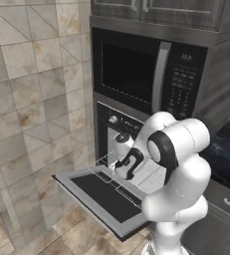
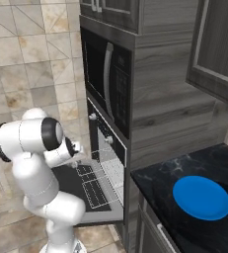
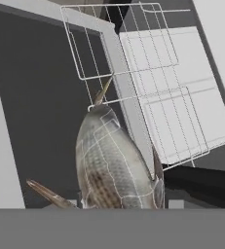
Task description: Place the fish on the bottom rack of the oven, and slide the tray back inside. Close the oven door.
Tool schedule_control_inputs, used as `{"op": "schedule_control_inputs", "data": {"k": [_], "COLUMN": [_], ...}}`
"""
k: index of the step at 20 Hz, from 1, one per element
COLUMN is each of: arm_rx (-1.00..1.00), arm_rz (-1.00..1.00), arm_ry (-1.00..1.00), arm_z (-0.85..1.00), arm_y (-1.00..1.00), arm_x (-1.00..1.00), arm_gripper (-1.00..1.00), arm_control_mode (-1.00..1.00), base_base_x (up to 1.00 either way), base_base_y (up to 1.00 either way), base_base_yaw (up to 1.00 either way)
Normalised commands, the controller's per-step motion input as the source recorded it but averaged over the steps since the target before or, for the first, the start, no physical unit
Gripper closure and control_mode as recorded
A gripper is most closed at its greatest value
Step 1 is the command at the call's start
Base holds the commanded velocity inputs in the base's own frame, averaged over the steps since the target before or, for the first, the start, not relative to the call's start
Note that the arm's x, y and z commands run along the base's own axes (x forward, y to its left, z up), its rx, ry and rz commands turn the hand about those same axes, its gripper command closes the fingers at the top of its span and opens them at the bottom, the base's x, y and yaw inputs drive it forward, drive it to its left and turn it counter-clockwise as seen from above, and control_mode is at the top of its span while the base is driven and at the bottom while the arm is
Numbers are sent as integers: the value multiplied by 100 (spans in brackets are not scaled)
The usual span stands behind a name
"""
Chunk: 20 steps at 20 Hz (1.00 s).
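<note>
1 fish (image 3: pixel 114 165) over pulled-out bottom rack (image 3: pixel 148 92), oven door (image 1: pixel 104 196) open, no readable writing

Your way into the oven (image 1: pixel 117 130) is open: the oven door (image 1: pixel 99 196) lies flat and the bottom rack (image 3: pixel 148 92) is pulled out over it. The fish (image 3: pixel 115 168) sits close before your gripper (image 1: pixel 128 164), blocking its view downward.

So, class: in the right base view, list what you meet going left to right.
Robot arm → pulled-out bottom rack over the open oven door → microwave → blue plate on the black counter.
</note>
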Motion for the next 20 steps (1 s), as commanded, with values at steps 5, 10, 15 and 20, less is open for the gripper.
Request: {"op": "schedule_control_inputs", "data": {"k": [5,10,15,20], "arm_rx": [-6,-6,-5,-4], "arm_rz": [0,0,-1,-2], "arm_ry": [0,0,0,0], "arm_z": [-56,-62,-46,-42], "arm_y": [-11,-8,0,0], "arm_x": [35,36,50,59], "arm_gripper": [100,100,100,100], "arm_control_mode": [-100,-100,-100,-100], "base_base_x": [0,0,0,0], "base_base_y": [0,0,0,0], "base_base_yaw": [0,0,0,0]}}
